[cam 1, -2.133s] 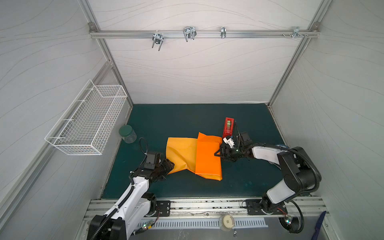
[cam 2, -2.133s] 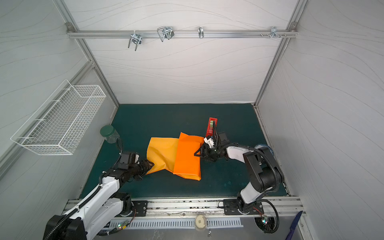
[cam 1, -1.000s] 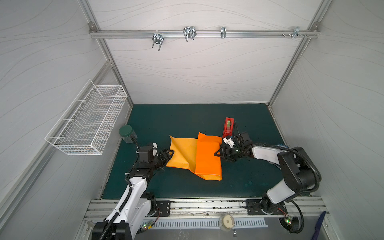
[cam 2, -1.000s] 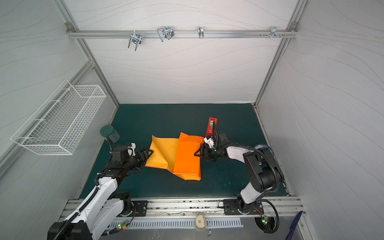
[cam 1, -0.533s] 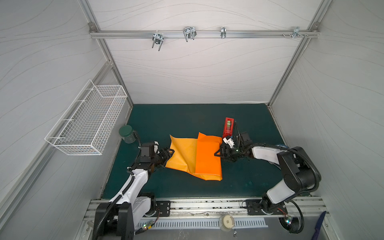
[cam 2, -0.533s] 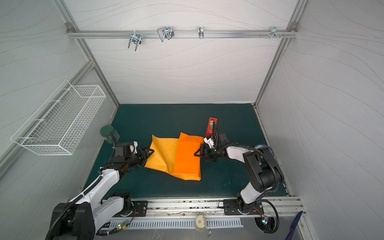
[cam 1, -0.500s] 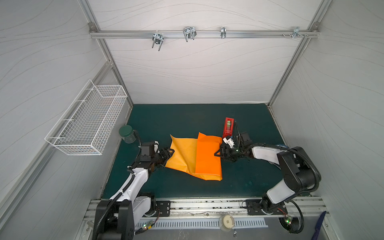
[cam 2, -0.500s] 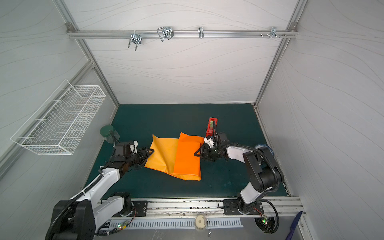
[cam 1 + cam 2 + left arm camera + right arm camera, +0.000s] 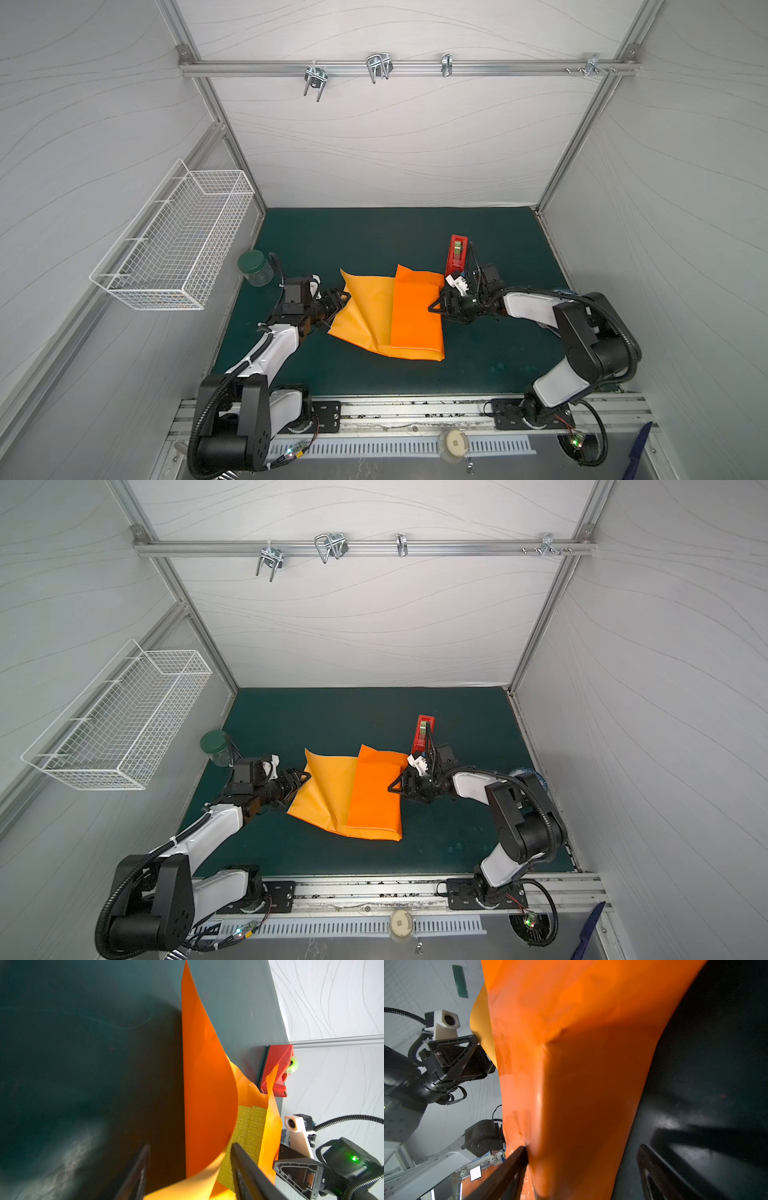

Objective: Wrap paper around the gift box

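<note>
The orange paper [image 9: 368, 316] lies mid-mat in both top views, and its right half [image 9: 374, 800] is folded flat over the gift box. The gift box shows only in the left wrist view, as an olive textured patch [image 9: 248, 1126] under the paper [image 9: 207, 1088]. My left gripper [image 9: 341, 297] [image 9: 302, 777] is at the paper's left edge. It is open, and the curled edge runs between its jaws [image 9: 190, 1147]. My right gripper [image 9: 435, 305] [image 9: 395, 786] is open at the covered box's right side. One finger [image 9: 512, 1163] touches the paper [image 9: 581, 1064]; the other is apart from it.
A red tape dispenser [image 9: 456, 253] stands just behind the right gripper. A green-lidded jar [image 9: 255, 268] sits at the mat's left edge behind the left arm. A white wire basket [image 9: 174, 245] hangs on the left wall. A tape roll [image 9: 455, 444] lies on the front rail.
My left gripper has moved back and slightly right along the paper's left edge, and the left flap now stands higher and steeper. The right arm has not moved.
</note>
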Robot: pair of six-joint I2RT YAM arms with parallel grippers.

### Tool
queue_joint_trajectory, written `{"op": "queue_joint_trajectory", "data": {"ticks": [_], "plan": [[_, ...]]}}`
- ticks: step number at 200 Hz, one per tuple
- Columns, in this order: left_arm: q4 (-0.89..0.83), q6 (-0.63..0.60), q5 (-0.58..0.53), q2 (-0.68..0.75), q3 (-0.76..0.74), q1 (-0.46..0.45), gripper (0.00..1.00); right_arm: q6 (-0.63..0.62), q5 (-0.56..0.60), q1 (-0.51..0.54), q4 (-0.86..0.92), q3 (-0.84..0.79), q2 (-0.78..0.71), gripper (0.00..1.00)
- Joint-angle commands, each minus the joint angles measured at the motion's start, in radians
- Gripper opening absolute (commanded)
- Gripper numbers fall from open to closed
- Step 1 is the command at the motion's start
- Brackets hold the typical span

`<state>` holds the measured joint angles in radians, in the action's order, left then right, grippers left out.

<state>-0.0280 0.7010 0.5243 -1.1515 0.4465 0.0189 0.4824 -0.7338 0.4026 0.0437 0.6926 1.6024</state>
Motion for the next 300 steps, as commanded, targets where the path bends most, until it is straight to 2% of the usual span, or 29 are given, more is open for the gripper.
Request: {"op": "queue_joint_trajectory", "data": {"ticks": [1,71,84,92,105,156,178,210,271,300], "plan": [[-0.013,-0.014,0.028,0.032,0.021,0.003,0.67,0.001,0.132,0.008,0.061,-0.033,0.05,0.83],[-0.208,-0.005,0.037,0.128,0.008,-0.008,0.66,0.001,0.131,0.011,0.061,-0.033,0.05,0.83],[-0.23,-0.007,0.015,0.13,0.019,-0.011,0.63,0.002,0.131,0.011,0.058,-0.034,0.048,0.82],[-0.237,-0.005,0.019,0.124,0.029,-0.011,0.58,0.002,0.131,0.01,0.056,-0.033,0.05,0.82],[-0.248,-0.003,0.047,0.104,0.05,-0.011,0.55,0.002,0.129,0.01,0.058,-0.033,0.046,0.82],[-0.31,-0.013,0.131,0.033,0.126,-0.01,0.55,0.002,0.122,0.013,0.059,-0.034,0.038,0.82],[-0.313,-0.004,0.142,-0.032,0.145,0.008,0.61,0.002,0.121,0.011,0.063,-0.033,0.028,0.82],[-0.275,0.032,0.217,-0.148,0.143,0.067,0.62,0.004,0.117,0.012,0.065,-0.03,0.028,0.82],[-0.36,0.005,0.199,-0.218,0.229,0.085,0.63,0.012,0.113,0.012,0.055,-0.033,0.031,0.8],[-0.506,-0.09,0.14,-0.298,0.348,0.087,0.63,0.012,0.125,0.012,0.061,-0.032,0.027,0.8]]}}
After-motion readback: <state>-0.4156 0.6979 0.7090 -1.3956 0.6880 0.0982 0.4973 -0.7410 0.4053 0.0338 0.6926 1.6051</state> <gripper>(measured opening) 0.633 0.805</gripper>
